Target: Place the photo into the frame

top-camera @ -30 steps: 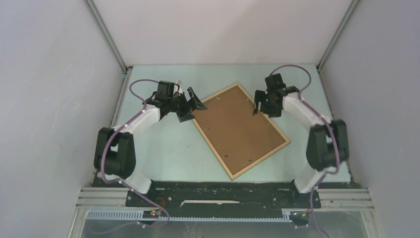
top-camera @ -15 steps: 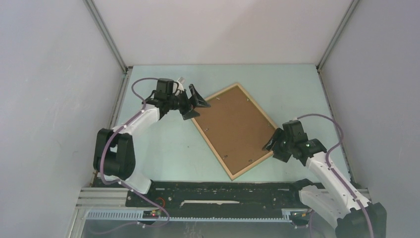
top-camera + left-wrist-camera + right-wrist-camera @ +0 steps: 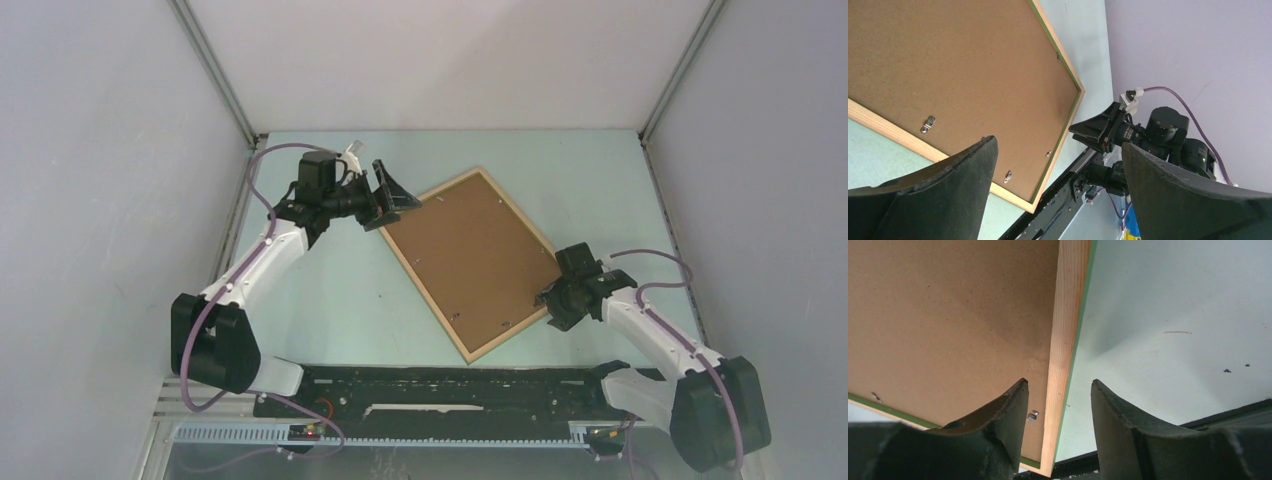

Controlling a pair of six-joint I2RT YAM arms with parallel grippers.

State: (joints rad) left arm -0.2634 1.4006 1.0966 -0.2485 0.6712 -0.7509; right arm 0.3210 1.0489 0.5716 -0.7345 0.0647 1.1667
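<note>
Over the near-right edge of the frame (image 3: 1065, 340) we had the right gripper (image 3: 1059, 384) half open straddling the wood, left gripper (image 3: 1058, 146) gaping empty off its far-left corner.

Much of the frame (image 3: 1067, 330) outside wrist views

Pale wood, brown board, dull black plastic.
The frame (image 3: 1064, 330) is light bare-looking wood with visible grain, its outer edge painted green. The photo (image 3: 470, 250) shows a matt brown fibreboard back, finely speckled. Small clips (image 3: 928, 124) on it look like shiny metal. The table (image 3: 1173, 315) is smooth, matt pale green. The right gripper (image 3: 1059, 385) is matt black plastic, slightly grainy.
</note>
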